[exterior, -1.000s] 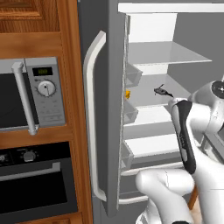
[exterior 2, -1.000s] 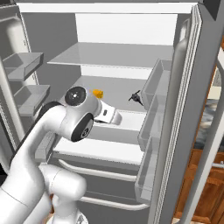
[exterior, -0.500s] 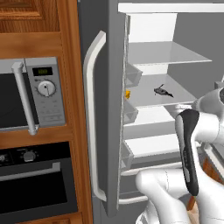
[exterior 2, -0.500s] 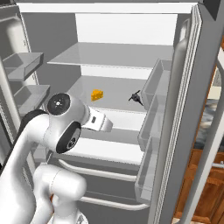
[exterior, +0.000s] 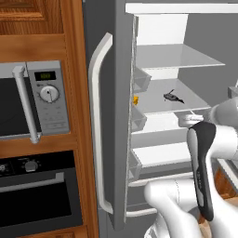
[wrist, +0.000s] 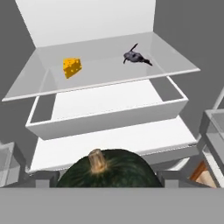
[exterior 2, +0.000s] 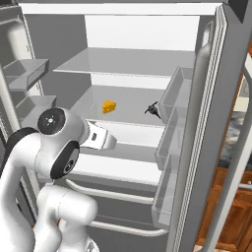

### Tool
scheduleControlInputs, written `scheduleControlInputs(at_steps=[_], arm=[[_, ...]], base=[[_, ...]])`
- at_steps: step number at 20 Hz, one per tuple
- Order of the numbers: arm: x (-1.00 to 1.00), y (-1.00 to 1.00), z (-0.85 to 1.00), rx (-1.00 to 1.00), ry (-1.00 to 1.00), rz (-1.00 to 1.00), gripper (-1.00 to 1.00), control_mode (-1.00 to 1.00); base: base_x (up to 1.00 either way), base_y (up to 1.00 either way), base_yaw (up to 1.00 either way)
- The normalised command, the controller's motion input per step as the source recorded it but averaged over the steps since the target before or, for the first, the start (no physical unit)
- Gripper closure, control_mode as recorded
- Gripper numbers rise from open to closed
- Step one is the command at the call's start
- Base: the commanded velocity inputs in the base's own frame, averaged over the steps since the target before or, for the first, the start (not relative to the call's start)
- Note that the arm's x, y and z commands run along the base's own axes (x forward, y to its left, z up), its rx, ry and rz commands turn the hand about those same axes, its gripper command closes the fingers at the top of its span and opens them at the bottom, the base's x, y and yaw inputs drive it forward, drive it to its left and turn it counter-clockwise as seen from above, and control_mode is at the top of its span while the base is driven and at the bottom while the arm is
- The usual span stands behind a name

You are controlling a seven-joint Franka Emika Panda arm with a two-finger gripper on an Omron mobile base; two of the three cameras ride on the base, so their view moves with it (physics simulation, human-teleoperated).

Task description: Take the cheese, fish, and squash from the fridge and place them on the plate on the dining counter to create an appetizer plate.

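The dark green squash (wrist: 109,169) with its tan stem fills the bottom of the hand view, and my gripper (wrist: 107,179) is shut on it, one finger on each side. My hand (exterior 2: 101,139) hangs in front of the open fridge (exterior: 109,139), below its middle shelf. On that shelf lie the yellow-orange cheese (wrist: 72,67) (exterior 2: 109,106) (exterior: 135,99) to the left and the dark grey fish (wrist: 135,56) (exterior 2: 153,110) (exterior: 173,96) to the right, both beyond the gripper. The plate and the dining counter are out of view.
A white drawer (wrist: 105,116) sits under the middle shelf. The open right door with its bins (exterior 2: 174,128) stands close on the right. The left door has a curved white handle (exterior: 96,130). A steel microwave (exterior: 35,100) and an oven (exterior: 32,190) sit in the wooden cabinet at left.
My arm has drawn back out of the fridge and dropped lower with the squash. The cheese and fish lie unmoved and are no longer covered by the arm.
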Motion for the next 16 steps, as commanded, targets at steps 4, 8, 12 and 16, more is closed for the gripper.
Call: scheduleControlInputs(at_steps=[4, 8, 12, 16], arm=[[0.13, 0.11, 0.0, 0.0, 0.0, -0.01, 1.0, 1.0], [0.0, 0.0, 0.0, 0.0, 0.0, 0.0, 1.0, 1.0], [0.0, 0.0, 0.0, 0.0, 0.0, 0.0, 1.0, 1.0], [0.0, 0.0, 0.0, 0.0, 0.0, 0.0, 1.0, 1.0]], base=[[0.04, 0.01, 0.0], [-0.54, -0.01, 0.0], [-0.9, -0.01, 0.0], [-0.86, 0.0, 0.0]])
